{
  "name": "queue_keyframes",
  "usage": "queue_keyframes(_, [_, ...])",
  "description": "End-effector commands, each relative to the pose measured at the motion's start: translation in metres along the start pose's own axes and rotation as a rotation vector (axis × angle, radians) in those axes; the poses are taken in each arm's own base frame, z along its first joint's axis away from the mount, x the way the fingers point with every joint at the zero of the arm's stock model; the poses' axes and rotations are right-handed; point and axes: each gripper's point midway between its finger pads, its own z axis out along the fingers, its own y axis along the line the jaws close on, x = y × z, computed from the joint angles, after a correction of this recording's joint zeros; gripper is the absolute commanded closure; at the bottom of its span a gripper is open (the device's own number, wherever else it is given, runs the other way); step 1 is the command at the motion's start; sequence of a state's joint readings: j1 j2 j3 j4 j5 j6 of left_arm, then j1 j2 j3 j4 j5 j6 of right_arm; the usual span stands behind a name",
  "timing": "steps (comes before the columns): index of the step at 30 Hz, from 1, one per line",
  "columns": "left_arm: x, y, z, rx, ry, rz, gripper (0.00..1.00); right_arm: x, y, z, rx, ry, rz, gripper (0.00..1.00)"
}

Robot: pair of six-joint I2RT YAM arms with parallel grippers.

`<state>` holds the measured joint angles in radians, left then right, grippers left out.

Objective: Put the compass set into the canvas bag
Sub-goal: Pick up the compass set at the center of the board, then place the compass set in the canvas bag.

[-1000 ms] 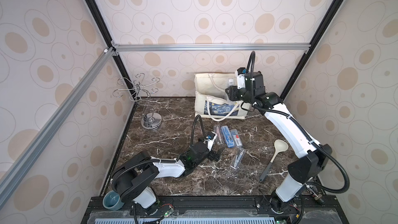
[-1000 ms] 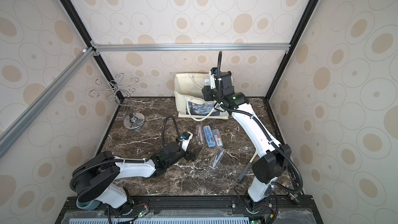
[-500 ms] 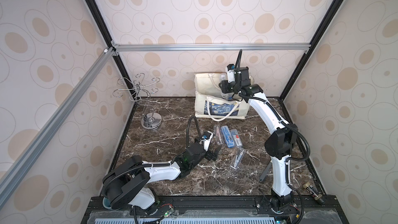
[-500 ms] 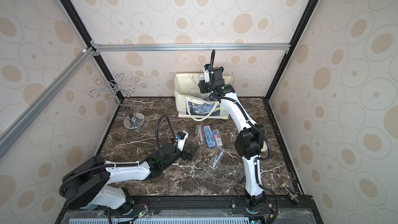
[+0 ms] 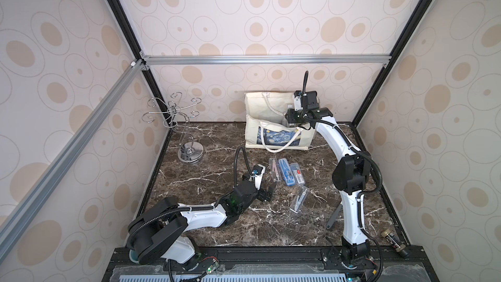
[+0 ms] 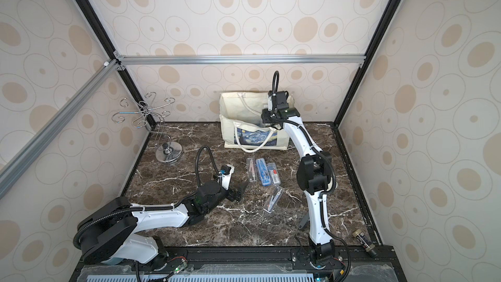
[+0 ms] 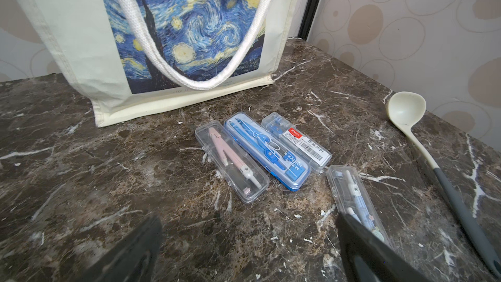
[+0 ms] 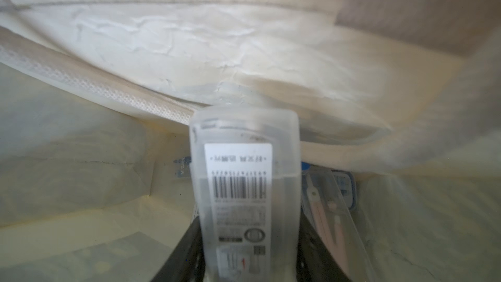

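One compass set (image 8: 244, 185) (barcode: right wrist only) inside canvas bag (image 8: 81, 180)

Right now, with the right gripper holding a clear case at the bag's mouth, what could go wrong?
1. The clear barcode-labelled plastic case in the right gripper points at the white rope handle sagging inside the cream starry-night canvas bag; it may snag there.
2. The clear cases already inside could leave it propped up rather than flat.
3. The open left gripper hovers short of the clear pale-compass case; advancing might knock it.
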<state>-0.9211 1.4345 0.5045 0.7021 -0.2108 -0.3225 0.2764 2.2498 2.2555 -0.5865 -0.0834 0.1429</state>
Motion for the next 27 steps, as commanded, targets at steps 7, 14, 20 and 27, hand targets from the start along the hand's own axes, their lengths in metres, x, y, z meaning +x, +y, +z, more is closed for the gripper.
queue_keyframes(7, [-0.005, 0.007, 0.006, -0.077, 0.027, -0.026, 0.0, -0.029, 0.019, -0.016, -0.067, -0.066, 0.025, 0.51])
queue_keyframes(14, [-0.005, 0.011, 0.001, -0.093, 0.019, -0.003, 0.0, -0.033, 0.022, -0.018, -0.078, -0.075, 0.028, 0.46])
queue_keyframes(20, [-0.005, 0.006, -0.001, -0.057, 0.027, 0.023, 0.0, -0.038, 0.026, -0.024, -0.099, -0.084, 0.038, 0.44])
queue_keyframes(27, [-0.001, -0.003, 0.003, -0.014, 0.053, 0.045, 0.0, -0.05, 0.035, -0.045, -0.141, -0.112, 0.044, 0.43])
